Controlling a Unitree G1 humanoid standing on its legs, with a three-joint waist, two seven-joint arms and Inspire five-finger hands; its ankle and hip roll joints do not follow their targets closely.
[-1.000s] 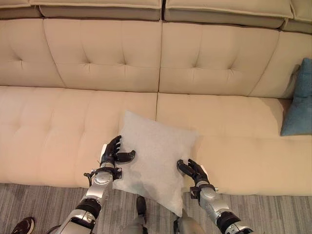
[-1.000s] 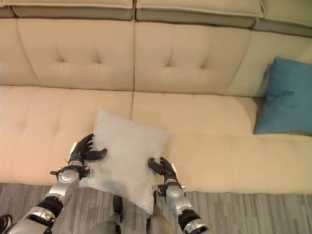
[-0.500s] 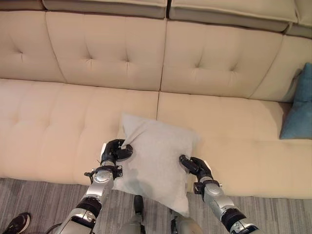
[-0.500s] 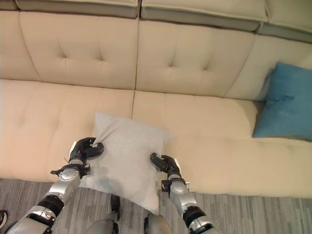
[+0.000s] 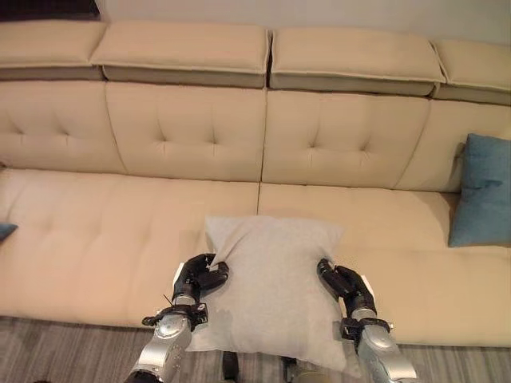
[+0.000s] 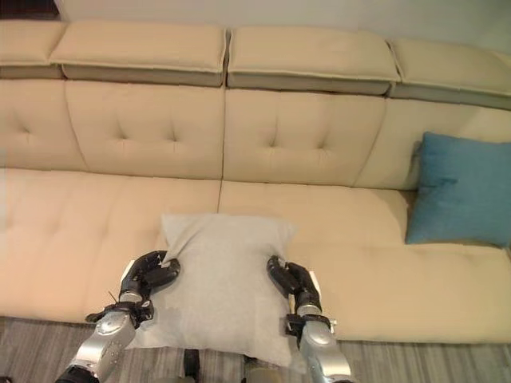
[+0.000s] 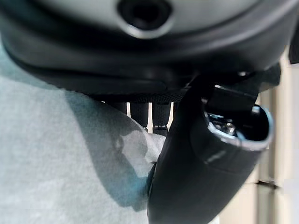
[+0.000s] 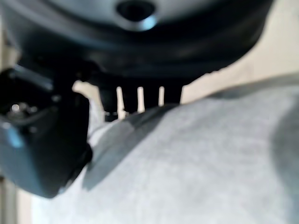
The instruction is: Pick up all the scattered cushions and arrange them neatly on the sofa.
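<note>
Sofa (image 5: 120,239) comes first, because it is the biggest thing: long, tan and soft, running across from 9 o'clock to 3 o'clock, with its back at 12 o'clock. On its seat at 3 o'clock a blue cushion (image 6: 459,191) leans against the back. It looks put away already. At 9 o'clock, on the seat's far edge, a small dark blue corner (image 5: 4,230) peeks in; it may be one more cushion, but too little shows to tell.

Next is the grey cushion (image 5: 275,279), at 6 o'clock. It is held up between the two hands, with its top over the front of the seat and its bottom hanging down past the seat's front edge, above the grey carpet (image 5: 72,351).

The left hand (image 5: 200,279) is curled tight on the cushion's edge near the top left corner. The right hand (image 5: 345,286) is curled on the cushion's right edge.

So I think the job is partly done. The grey cushion must still be set down neatly against the sofa's back.
</note>
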